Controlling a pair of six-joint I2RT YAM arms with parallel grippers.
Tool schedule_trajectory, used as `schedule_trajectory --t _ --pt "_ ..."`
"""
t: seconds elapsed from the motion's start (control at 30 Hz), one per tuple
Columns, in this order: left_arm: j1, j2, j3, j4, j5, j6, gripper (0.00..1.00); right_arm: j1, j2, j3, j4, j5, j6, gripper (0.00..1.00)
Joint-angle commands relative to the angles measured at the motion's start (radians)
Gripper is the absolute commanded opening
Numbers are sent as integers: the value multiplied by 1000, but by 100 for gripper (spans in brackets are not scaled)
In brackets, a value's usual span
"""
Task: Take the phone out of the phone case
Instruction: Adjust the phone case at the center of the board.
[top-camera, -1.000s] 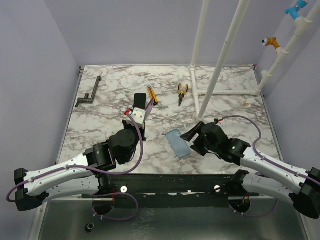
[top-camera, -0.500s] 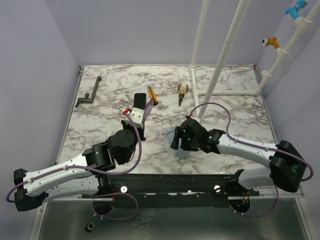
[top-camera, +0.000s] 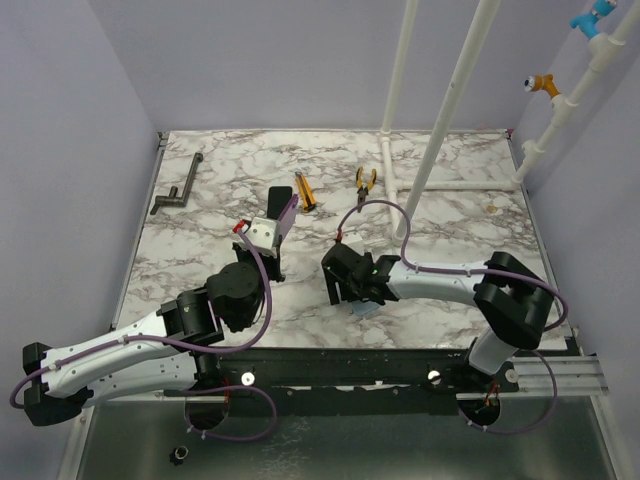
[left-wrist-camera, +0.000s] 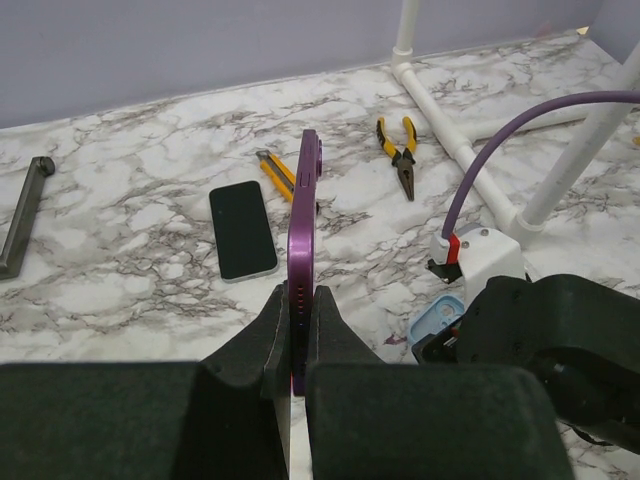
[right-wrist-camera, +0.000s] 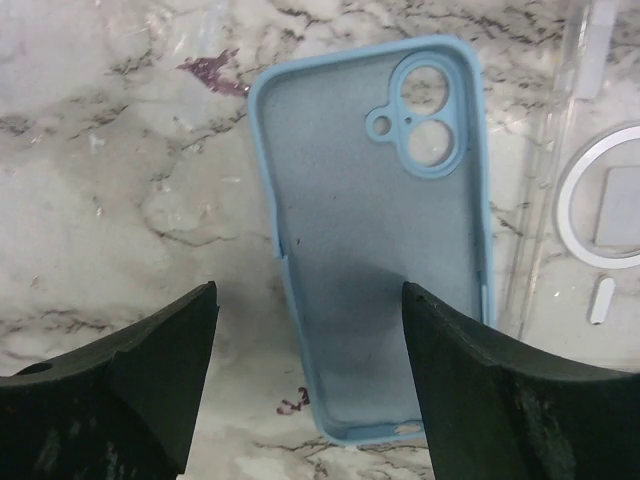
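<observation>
Since the earlier frame the right arm (top-camera: 450, 285) has swung left across the bench (top-camera: 200, 250). Its jaws, which were just right of the blue case, now hang directly over it, and the left arm (top-camera: 150, 335) has drawn back slightly toward its base.

The phone (left-wrist-camera: 243, 230) lies bare and flat on the marble, dark face up, ahead and just left of the left jaws. It is out of every case and touches nothing else. The left jaws are closed tight on a purple case (left-wrist-camera: 303, 220), which stands upright and edge-on between the fingers with its camera bump at the far end. From this edge it is not clear whether anything sits inside it.

The right jaws stand wide apart and hold nothing. They straddle the left edge of the blue case (right-wrist-camera: 380, 250), which lies empty with its inside up and its camera cutouts at the far end. A clear case (right-wrist-camera: 590, 200) with a white ring lies just beside it.

Beyond the phone lie a yellow-and-black utility knife (left-wrist-camera: 272, 170) and yellow-handled pliers (left-wrist-camera: 400, 150). The pliers are near a white pipe frame (left-wrist-camera: 450, 110). A dark metal bar (top-camera: 178, 190) lies well apart at the far left.
</observation>
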Motion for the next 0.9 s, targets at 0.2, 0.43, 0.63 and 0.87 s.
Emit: schedule_trajectory --t 0.2,0.43,0.63,0.87 --pt "-2 -34 -2 40 -38 -4 0 6 159 102 -155 239 36 74" --pt "-2 -23 2 41 -34 -1 0 4 181 107 -162 273 90 68" --pt "-1 -16 7 40 -30 0 0 -14 191 122 -170 318 82 64" --pt "-2 -18 8 40 -30 -2 0 -35 215 139 -173 334 67 64"
